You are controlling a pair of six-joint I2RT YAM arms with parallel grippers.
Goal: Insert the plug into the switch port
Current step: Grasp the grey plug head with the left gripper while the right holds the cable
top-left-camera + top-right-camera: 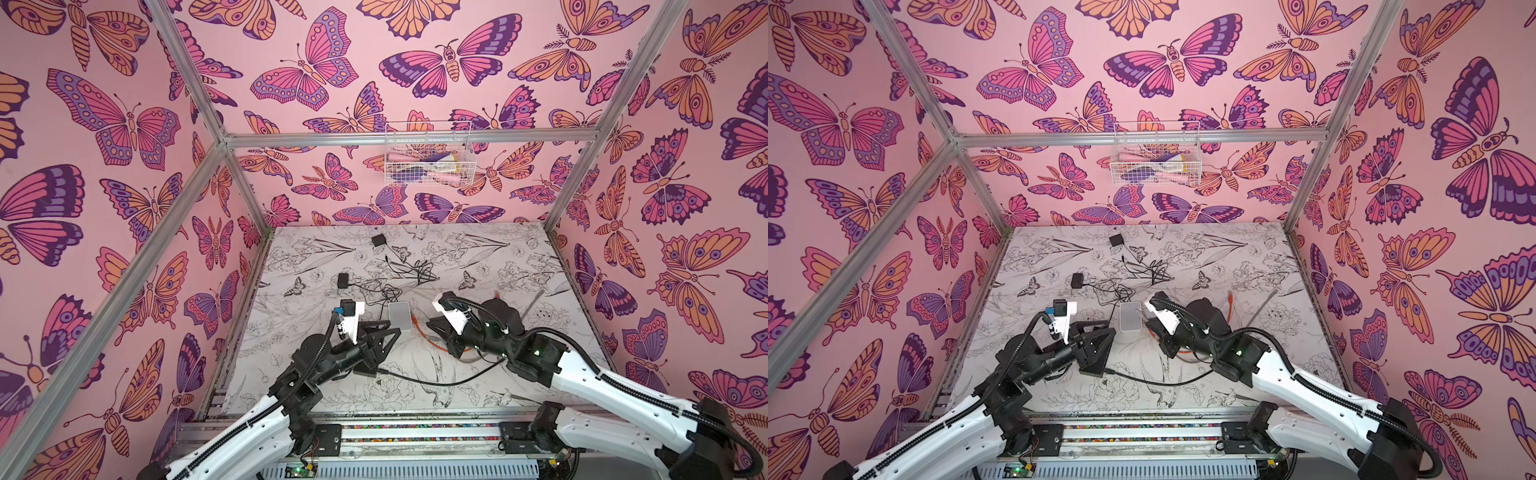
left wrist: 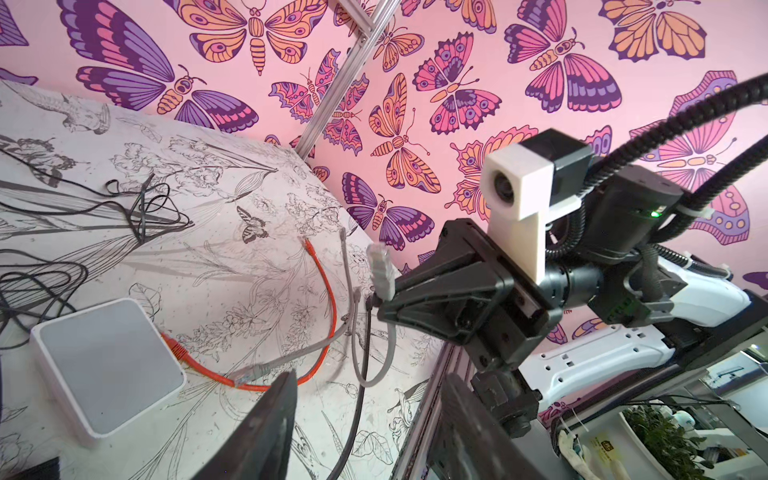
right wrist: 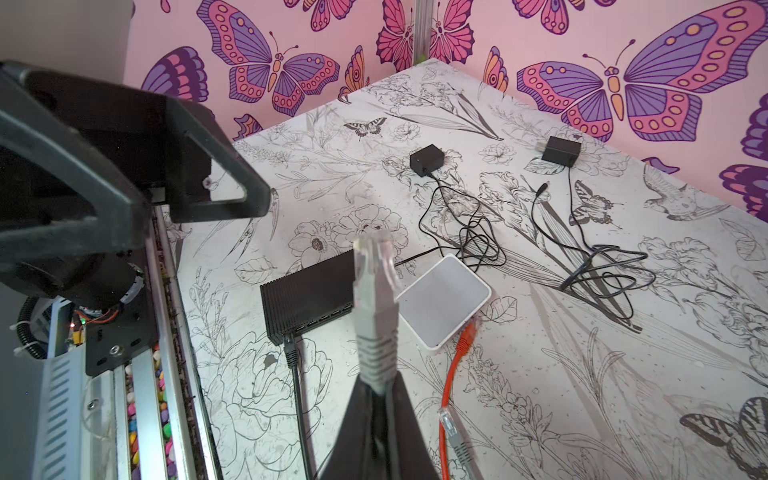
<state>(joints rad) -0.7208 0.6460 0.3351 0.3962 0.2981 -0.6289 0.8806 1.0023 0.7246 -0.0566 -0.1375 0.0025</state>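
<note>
Plug [image 3: 371, 266], grey with a clear tip, fills the middle of the right wrist view. The right claw [image 3: 376, 388] is closed narrow on its ribbed boot. Past the tip lies the black switch [image 3: 307, 297], its port row facing the camera. How far the plug stands from the ports cannot be told here. A black cable [image 3: 297, 395] sits in the end port. Just beside the switch lies a white box [image 3: 444, 299] with an orange cable [image 3: 451, 374] plugged into it.

In the left wrist view the left claw [image 2: 370, 378] has its fingers [image 2: 266, 424] about half apart. Only table [image 2: 208, 257] and cable show between them, so it holds nothing. Beyond it, the right claw grips the plug with the clear tip up, off the table. A grey cable [image 2: 376, 374] loops down from it.

In both top views the left claw [image 1: 384, 351] [image 1: 1100, 353] hangs low, left of the white box [image 1: 400, 316] [image 1: 1129, 316], and hides most of the switch. The black cable runs out from under it. The right claw [image 1: 432, 324] sits on the box's other side, so the box lies between plug and switch. The plug itself is too small to make out there.
</note>
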